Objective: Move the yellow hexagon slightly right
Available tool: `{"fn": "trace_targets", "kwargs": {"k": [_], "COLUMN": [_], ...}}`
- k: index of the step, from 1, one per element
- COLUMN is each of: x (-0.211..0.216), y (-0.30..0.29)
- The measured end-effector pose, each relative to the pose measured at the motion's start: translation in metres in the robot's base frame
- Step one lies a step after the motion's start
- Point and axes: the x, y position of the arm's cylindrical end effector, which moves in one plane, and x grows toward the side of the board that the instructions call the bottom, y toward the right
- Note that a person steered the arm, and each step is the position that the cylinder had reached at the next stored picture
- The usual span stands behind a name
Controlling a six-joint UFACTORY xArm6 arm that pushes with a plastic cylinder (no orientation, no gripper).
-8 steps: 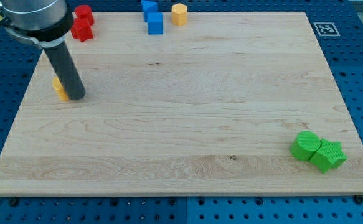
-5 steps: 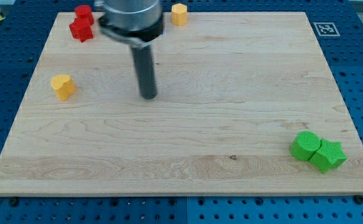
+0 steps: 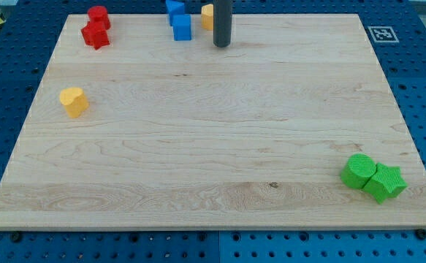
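Note:
The yellow hexagon [image 3: 207, 16] sits near the board's top edge, partly hidden behind my dark rod. My tip [image 3: 221, 44] rests on the board just to the right of and below the hexagon, close to it; I cannot tell if they touch.
Two blue blocks [image 3: 178, 20] stand just left of the hexagon. Two red blocks [image 3: 96, 29] sit at the top left. A yellow heart-like block [image 3: 74, 101] lies at the view's left. A green cylinder-like block [image 3: 358, 170] and a green star [image 3: 386, 183] sit at the bottom right.
My rod has swept from the yellow block at the view's left, across the board's middle, up and right to beside the yellow hexagon. No block has visibly moved.

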Motion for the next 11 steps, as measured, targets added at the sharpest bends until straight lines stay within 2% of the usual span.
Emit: {"fn": "trace_targets", "kwargs": {"k": [8,11], "x": [-0.063,-0.071], "y": [-0.062,-0.04]}}
